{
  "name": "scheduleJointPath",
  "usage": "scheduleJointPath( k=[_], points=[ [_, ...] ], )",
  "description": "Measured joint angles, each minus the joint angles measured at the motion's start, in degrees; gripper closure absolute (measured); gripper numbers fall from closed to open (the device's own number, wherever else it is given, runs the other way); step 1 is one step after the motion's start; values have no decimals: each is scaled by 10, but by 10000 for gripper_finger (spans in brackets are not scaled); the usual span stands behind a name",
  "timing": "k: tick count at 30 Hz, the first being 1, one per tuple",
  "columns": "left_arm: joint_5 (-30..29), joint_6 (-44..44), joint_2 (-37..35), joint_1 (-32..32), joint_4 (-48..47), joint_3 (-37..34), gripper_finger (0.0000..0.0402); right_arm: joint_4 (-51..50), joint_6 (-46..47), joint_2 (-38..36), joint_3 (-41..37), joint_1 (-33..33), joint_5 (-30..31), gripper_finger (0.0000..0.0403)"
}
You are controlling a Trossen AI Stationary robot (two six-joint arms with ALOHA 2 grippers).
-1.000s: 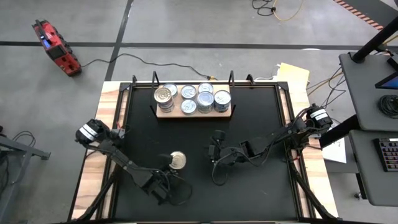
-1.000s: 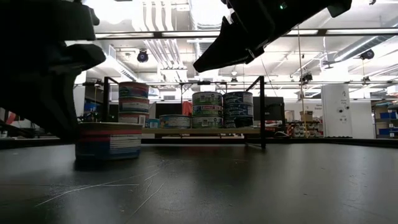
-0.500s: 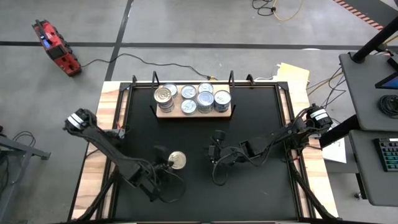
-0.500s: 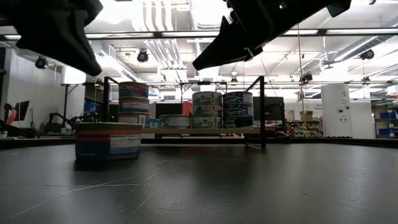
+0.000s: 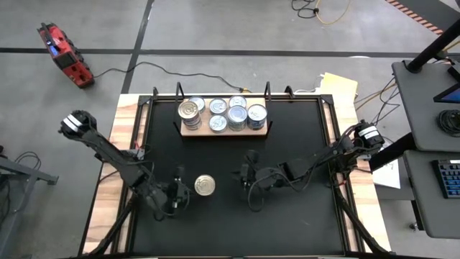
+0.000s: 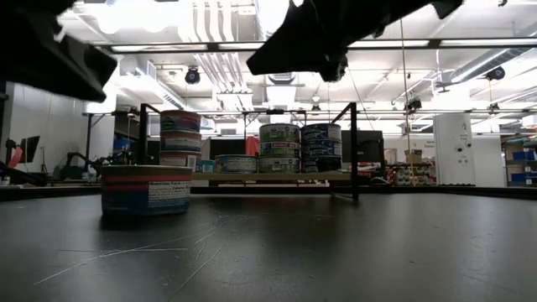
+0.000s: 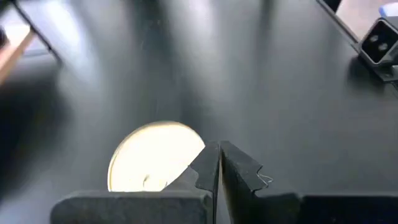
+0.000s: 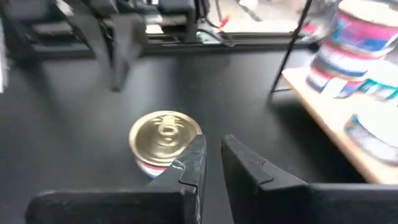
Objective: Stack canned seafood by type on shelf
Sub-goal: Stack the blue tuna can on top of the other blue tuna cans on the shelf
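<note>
Shelf: the flat light-brown wooden board (image 5: 223,130) lies at the far side of the black table (image 5: 302,216), between black posts.
Cans on the shelf: several short round metal tins (image 5: 228,115) stand there, some of them in stacks, a gold top beside silver tops.
Can left: one gold-topped round tin (image 5: 205,185) stands alone on the table, well apart from the shelf.
Left gripper (image 7: 219,163): raised beside this tin, fingers pressed together, holding nothing.
Right gripper (image 8: 211,158): near the tin on its other side, fingers almost together, a narrow gap, empty.
Progress: I judge the work nearly finished; only this last tin must go to the shelf.
</note>
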Motion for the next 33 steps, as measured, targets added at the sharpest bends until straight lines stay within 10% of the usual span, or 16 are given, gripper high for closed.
scheduleJointPath(
  k=[6,33],
  points=[
    [-24,-44,4,0,27,-34,402,-6,76,1,11,-31,-110,380],
    [-47,-47,115,3,28,-18,401,0,211,80,41,-69,-210,390]
  ],
)
